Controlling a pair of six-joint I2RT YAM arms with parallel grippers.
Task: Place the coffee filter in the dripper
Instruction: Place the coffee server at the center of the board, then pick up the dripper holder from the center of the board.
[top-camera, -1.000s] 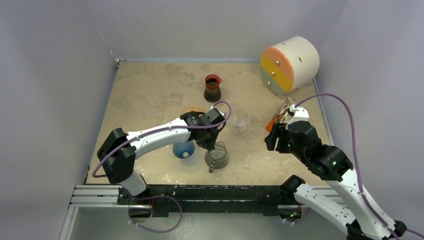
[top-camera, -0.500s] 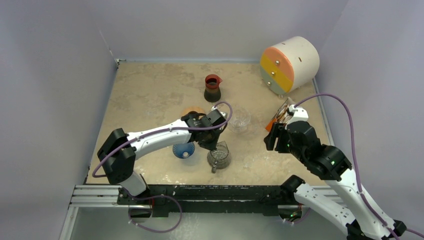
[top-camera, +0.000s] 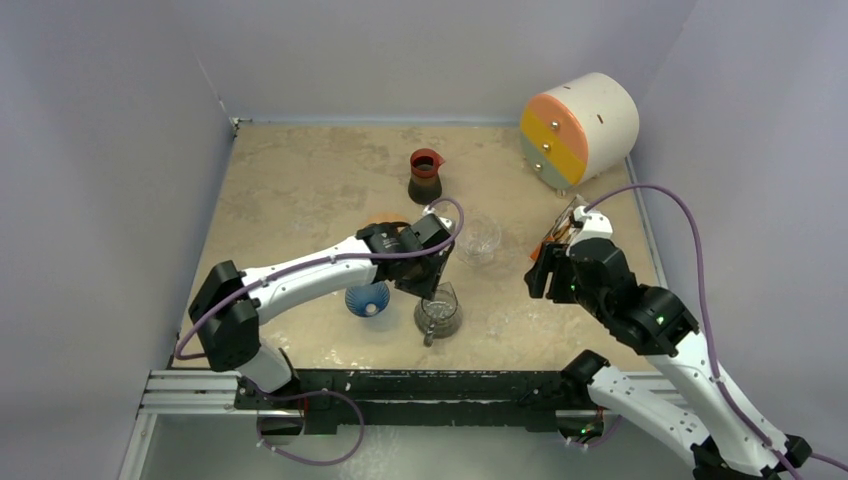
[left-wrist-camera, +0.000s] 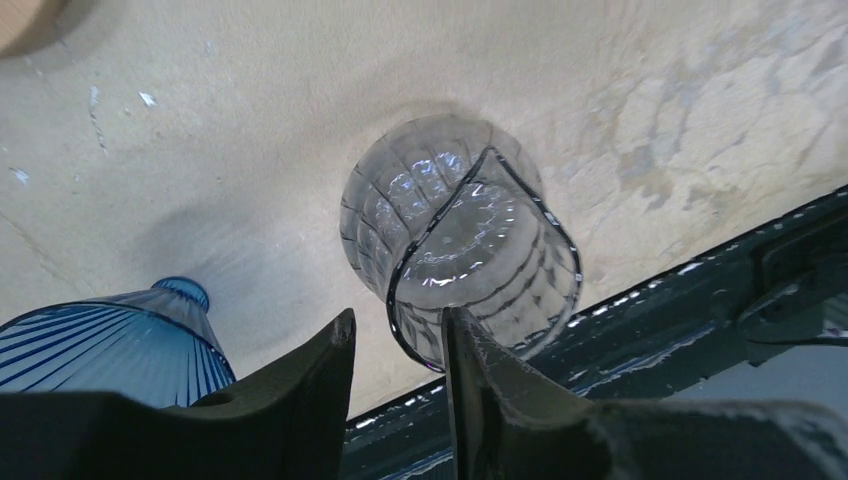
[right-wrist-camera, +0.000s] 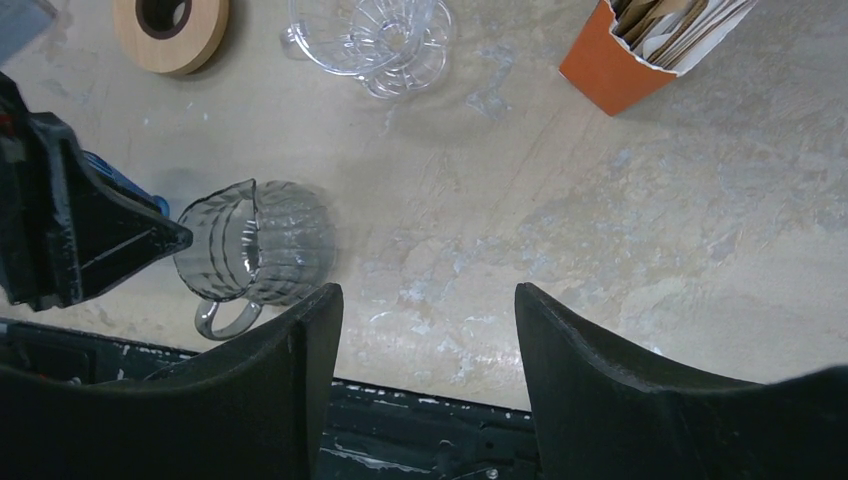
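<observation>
Left tool (left-wrist-camera: 399, 320) at rim of glass pitcher (left-wrist-camera: 470, 230), blue dripper (left-wrist-camera: 100, 345) just beside

White arms (top-camera: 300, 275), black joints, black fingers (left-wrist-camera: 290, 395), purple cables (top-camera: 697, 240)

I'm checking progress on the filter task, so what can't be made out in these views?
- Inside of the dripper: too small in the top view; the left wrist view shows only part of it, cut by the left hand and the edge.
- Filter holder: cut by the top edge in the right wrist view; largely behind the right hand from above.
- Wooden ring: mostly under the left arm from above.
</observation>
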